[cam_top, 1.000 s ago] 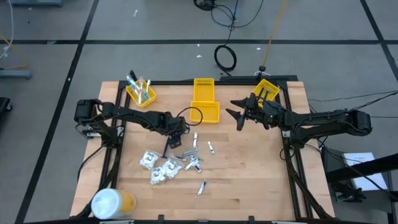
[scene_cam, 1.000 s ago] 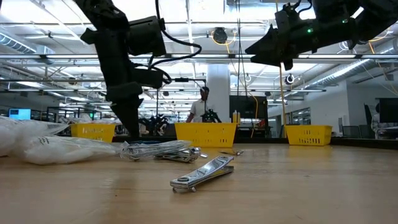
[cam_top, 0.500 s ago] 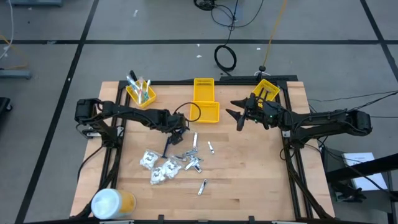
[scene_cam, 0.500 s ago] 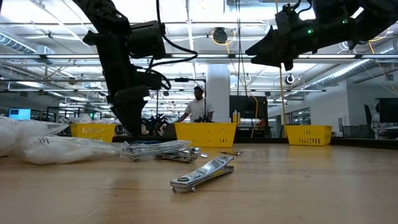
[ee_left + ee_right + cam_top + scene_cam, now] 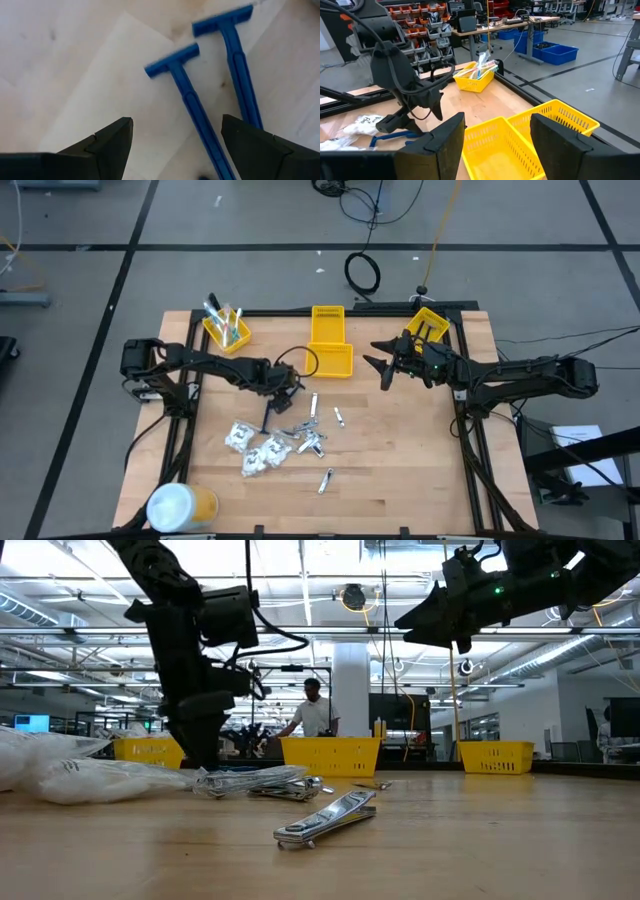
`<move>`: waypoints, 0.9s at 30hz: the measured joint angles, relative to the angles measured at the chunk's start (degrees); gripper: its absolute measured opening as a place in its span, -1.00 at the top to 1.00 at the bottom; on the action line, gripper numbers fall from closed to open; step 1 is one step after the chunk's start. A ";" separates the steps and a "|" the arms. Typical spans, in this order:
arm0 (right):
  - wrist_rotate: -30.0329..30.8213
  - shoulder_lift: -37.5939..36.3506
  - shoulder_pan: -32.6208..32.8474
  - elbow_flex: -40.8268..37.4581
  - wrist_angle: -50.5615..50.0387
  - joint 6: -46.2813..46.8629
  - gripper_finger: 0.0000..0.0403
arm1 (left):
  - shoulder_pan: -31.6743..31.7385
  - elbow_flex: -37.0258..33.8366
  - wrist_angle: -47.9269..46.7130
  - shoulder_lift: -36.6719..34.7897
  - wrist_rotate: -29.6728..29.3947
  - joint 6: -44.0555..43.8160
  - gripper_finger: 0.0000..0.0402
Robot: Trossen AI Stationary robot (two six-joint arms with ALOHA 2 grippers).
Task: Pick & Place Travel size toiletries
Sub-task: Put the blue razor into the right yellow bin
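Two dark blue razors (image 5: 200, 100) lie side by side on the wooden table, heads away from my left gripper (image 5: 177, 150). That gripper hangs just above them, open and pointing steeply down, with one razor's handle (image 5: 212, 147) showing between its fingers, untouched. In the high view the razors (image 5: 268, 418) lie just nearside of my left gripper (image 5: 280, 392). White crinkly packets (image 5: 255, 448) and several small silvery pieces (image 5: 308, 435) lie near them. Pastel toothbrushes (image 5: 225, 318) stand in a yellow bin (image 5: 228, 332). My right gripper (image 5: 385, 367) hovers open and level at the back right.
Two yellow bins (image 5: 331, 345) sit at the back middle and another (image 5: 430, 323) at the back right corner. A large white-and-yellow cylinder (image 5: 180, 505) stands at the near left corner. A silvery piece (image 5: 325, 818) lies alone near the front. A person (image 5: 310, 715) stands far behind the table.
My left gripper has rolled about the line it points along while hanging over the razors, and it has stayed open. The razors and the other things have not moved.
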 joint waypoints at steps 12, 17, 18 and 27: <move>0.00 0.00 -0.02 0.00 0.03 0.40 -0.05 | -1.58 -3.09 -0.81 -0.21 3.93 -10.89 -0.49; 0.00 0.00 0.00 0.00 0.04 0.39 -0.05 | -1.68 -3.57 -0.84 -0.24 3.61 -13.11 -0.48; 0.00 0.00 0.00 0.00 0.05 0.39 -0.05 | -1.70 -3.58 -0.86 -0.24 3.74 -13.16 -0.47; 0.00 0.00 0.00 0.00 0.06 0.74 -0.05 | -2.05 -3.66 -0.06 -0.11 3.86 -13.20 0.20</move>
